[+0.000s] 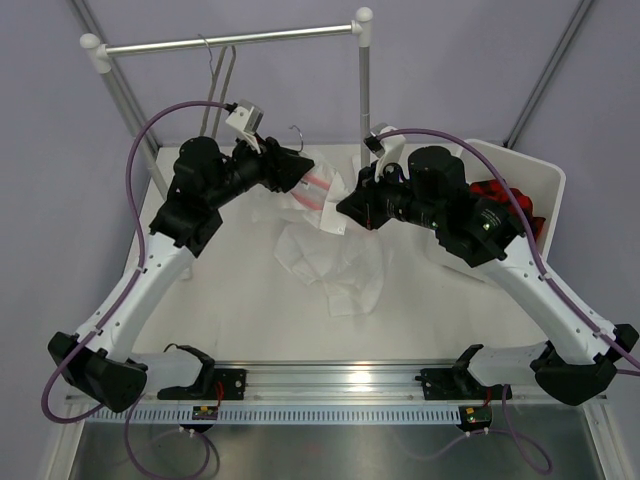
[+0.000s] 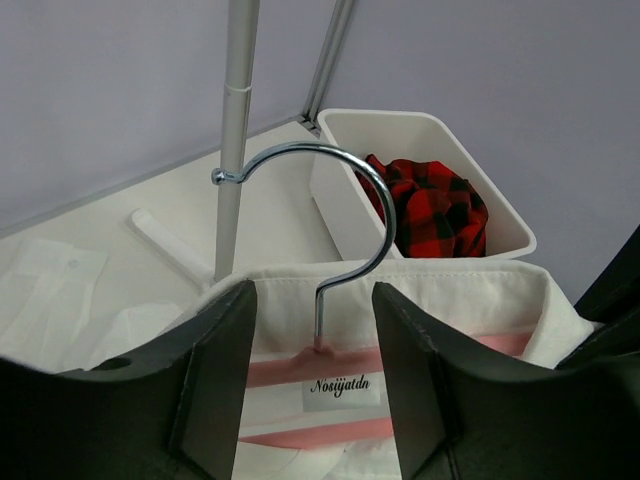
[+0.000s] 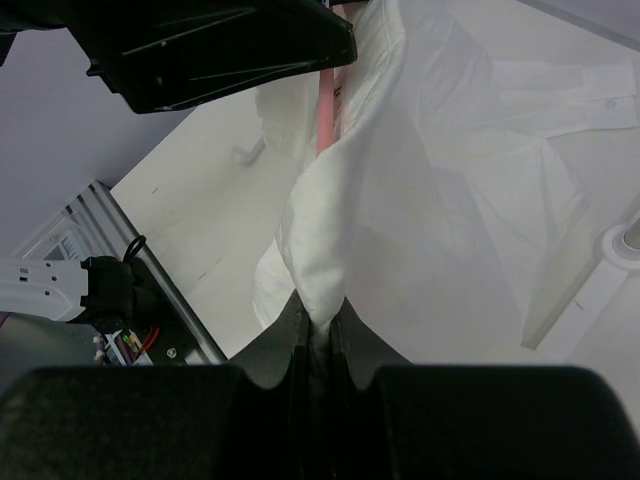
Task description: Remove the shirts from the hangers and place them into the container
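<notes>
The white shirt [image 1: 335, 260] hangs in the air above the table, its collar still round the pink hanger [image 2: 290, 368]. My left gripper [image 2: 315, 300] is open, with a finger on each side of the hanger's metal hook [image 2: 370, 190] and touching neither. In the top view the left gripper [image 1: 300, 172] hovers at the shirt's collar end. My right gripper [image 3: 320, 315] is shut on a fold of the white shirt [image 3: 450, 200] and holds it up beside the left one. The plaid shirt [image 2: 430, 205] lies bunched in the white container [image 2: 400, 125] at the far right.
The silver rail [image 1: 230, 40] with white knobs spans the back. Its right upright [image 2: 238, 120] stands just behind the hook. A grey-brown hanger [image 1: 225, 75] hangs bare on the rail. The container [image 1: 540, 170] sits behind my right arm.
</notes>
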Motion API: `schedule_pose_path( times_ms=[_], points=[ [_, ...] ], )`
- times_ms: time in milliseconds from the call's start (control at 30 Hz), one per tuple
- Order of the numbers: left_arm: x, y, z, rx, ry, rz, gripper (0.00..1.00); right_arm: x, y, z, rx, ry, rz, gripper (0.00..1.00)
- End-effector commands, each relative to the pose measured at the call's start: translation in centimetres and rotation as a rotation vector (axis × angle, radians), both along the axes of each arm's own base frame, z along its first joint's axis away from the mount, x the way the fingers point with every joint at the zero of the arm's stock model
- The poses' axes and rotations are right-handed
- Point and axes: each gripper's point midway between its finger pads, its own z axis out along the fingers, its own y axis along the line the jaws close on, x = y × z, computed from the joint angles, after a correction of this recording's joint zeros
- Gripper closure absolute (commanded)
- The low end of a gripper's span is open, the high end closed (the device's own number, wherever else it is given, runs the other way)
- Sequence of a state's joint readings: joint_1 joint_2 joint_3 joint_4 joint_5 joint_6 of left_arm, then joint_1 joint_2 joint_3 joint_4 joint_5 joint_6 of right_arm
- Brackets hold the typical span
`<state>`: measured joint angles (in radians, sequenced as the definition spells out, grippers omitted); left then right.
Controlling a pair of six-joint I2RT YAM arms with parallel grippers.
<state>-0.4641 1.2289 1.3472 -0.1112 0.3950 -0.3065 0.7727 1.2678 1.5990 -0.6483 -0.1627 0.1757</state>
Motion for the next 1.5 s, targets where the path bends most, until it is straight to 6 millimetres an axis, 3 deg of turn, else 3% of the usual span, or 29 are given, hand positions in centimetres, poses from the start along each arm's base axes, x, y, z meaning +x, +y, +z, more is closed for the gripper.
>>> schedule_pose_path(
  times_ms=[0,167,300,433,500,567,600,700,833,1000,1067,1200,1233,1300,1333,1400,1467],
  points=[
    [0.3,0.0,2.5,-0.027,-0.067,0.014,0.49,-1.5,0.3,4.7,0.115,-0.095,0.050,1.00],
    [-0.2,-0.3,2.3,-0.029,-0.059,0.006,0.65,-1.2,-0.1,5.1,0.112,-0.111,0.026,1.00],
    [-0.3,-0.2,2.7,-0.035,-0.059,0.014,1.00,-1.1,-0.3,4.9,0.101,-0.113,0.014,0.99],
    [-0.5,-0.1,3.6,-0.043,-0.059,0.015,1.00,-0.8,-0.5,4.7,0.092,-0.116,-0.002,0.98],
    [-0.5,-0.1,4.3,-0.048,-0.069,0.016,1.00,-0.8,-0.6,4.6,0.084,-0.113,-0.003,0.90],
    [-0.5,0.1,4.8,-0.051,-0.074,0.026,1.00,-1.1,-0.8,4.7,0.087,-0.117,0.000,0.89],
    [-0.5,0.1,5.0,-0.050,-0.078,0.030,1.00,-1.1,-0.9,4.6,0.089,-0.114,-0.004,0.86],
    [-0.3,0.4,5.7,-0.046,-0.083,0.048,1.00,-1.6,-1.5,4.0,0.082,-0.109,-0.010,0.57],
    [-0.3,0.4,6.4,-0.046,-0.084,0.045,1.00,-2.0,-2.4,1.7,0.048,-0.090,-0.024,0.48],
    [-0.5,0.4,7.3,-0.045,-0.103,0.042,1.00,-2.4,-3.6,0.6,0.043,-0.088,-0.060,0.53],
    [-0.5,0.5,7.5,-0.040,-0.106,0.045,1.00,-2.7,-3.9,0.2,0.038,-0.081,-0.064,0.64],
    [-0.3,0.6,7.7,-0.029,-0.110,0.052,1.00,-3.4,-4.7,-0.7,0.039,-0.069,-0.069,0.64],
    [-0.3,0.5,7.7,-0.028,-0.111,0.051,1.00,-3.7,-5.0,-0.6,0.045,-0.072,-0.073,0.69],
    [-0.2,0.5,7.8,-0.031,-0.115,0.052,1.00,-3.9,-5.2,-1.1,0.039,-0.063,-0.075,0.94],
    [-0.1,0.5,7.8,-0.029,-0.112,0.054,1.00,-4.0,-5.5,-1.1,0.041,-0.063,-0.082,1.00],
    [-0.1,0.4,7.9,-0.029,-0.115,0.049,1.00,-4.2,-5.8,-1.7,0.033,-0.051,-0.088,0.84],
    [0.0,0.3,7.8,-0.028,-0.113,0.049,1.00,-4.5,-6.2,-1.7,0.038,-0.056,-0.093,0.80]
  ],
)
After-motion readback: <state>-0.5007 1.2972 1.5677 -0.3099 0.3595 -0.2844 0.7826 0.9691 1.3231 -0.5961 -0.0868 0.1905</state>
